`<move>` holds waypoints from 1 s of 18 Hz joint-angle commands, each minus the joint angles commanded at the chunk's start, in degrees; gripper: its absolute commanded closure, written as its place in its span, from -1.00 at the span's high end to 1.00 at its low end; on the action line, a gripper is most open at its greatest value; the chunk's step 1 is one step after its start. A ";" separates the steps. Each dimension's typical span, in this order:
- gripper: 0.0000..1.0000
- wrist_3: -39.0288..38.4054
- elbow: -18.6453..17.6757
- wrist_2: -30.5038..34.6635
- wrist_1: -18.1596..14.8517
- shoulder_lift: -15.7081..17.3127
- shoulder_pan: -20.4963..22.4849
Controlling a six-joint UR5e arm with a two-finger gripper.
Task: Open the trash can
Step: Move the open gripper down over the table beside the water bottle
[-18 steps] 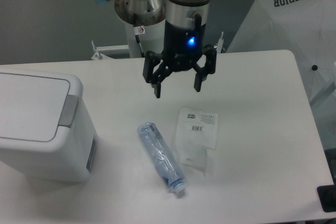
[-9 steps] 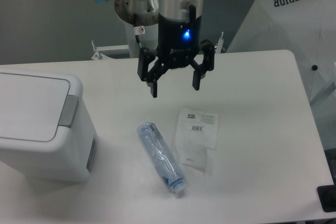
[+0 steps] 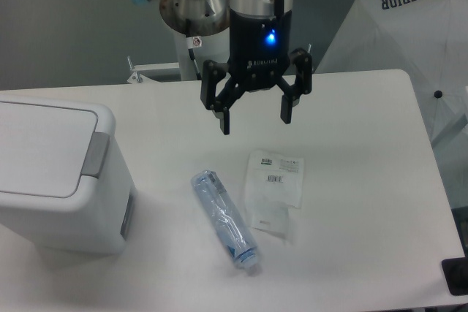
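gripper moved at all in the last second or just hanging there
Yes. The gripper, open and empty, has shifted slightly toward the right of the picture, away from the trash can, judged against the labelled plastic bag below it.

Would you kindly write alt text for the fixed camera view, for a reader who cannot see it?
A robot arm's open gripper hangs above a white table, holding nothing. At left sits a white trash can, lid shut, grey push tab facing the gripper. Near the middle lie a clear plastic bottle and a labelled plastic bag.
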 joint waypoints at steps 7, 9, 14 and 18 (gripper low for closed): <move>1.00 0.70 -0.88 0.09 0.00 -1.92 -0.96; 1.00 0.70 -1.32 0.26 -0.09 -1.67 -1.05; 1.00 0.97 -1.15 0.26 0.17 -0.97 -1.23; 1.00 0.18 -0.71 0.18 3.95 -1.05 -1.23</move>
